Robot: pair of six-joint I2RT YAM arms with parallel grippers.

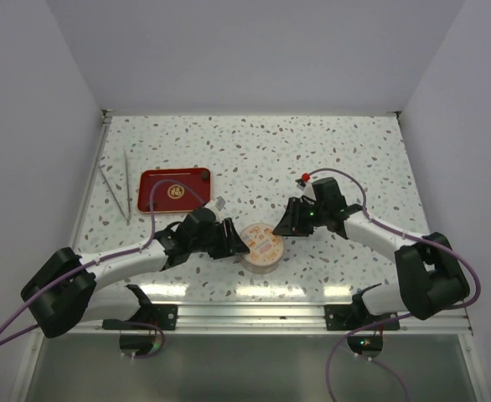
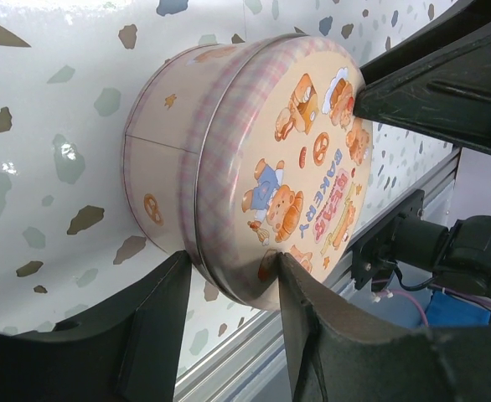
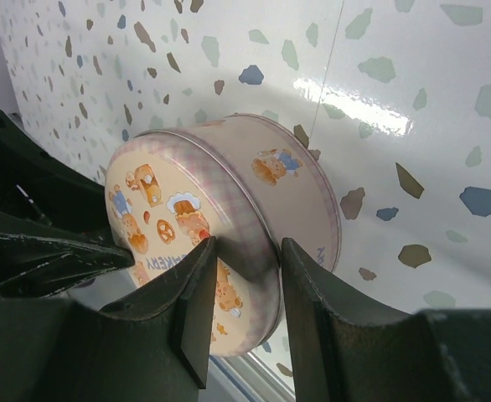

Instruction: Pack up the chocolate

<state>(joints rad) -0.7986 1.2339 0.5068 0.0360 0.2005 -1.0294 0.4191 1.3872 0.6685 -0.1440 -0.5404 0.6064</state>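
Observation:
A round tin (image 1: 262,245) printed with bears and "BAKERY" stands on the speckled table, its lid on. My left gripper (image 1: 235,243) holds it from the left. In the left wrist view the left gripper (image 2: 233,268) is shut across the lid's rim (image 2: 229,167), one finger on the printed top and the other against the side. My right gripper (image 1: 289,224) holds the tin from the right. In the right wrist view the right gripper (image 3: 245,251) is shut the same way over the lid's edge (image 3: 254,226). No chocolate shows clearly in any view.
A red rectangular tray (image 1: 174,190) lies at the back left with a small dark brown round thing in its back right corner. Long metal tweezers (image 1: 116,188) lie left of it. The table's metal front rail (image 1: 254,314) runs in front of the tin.

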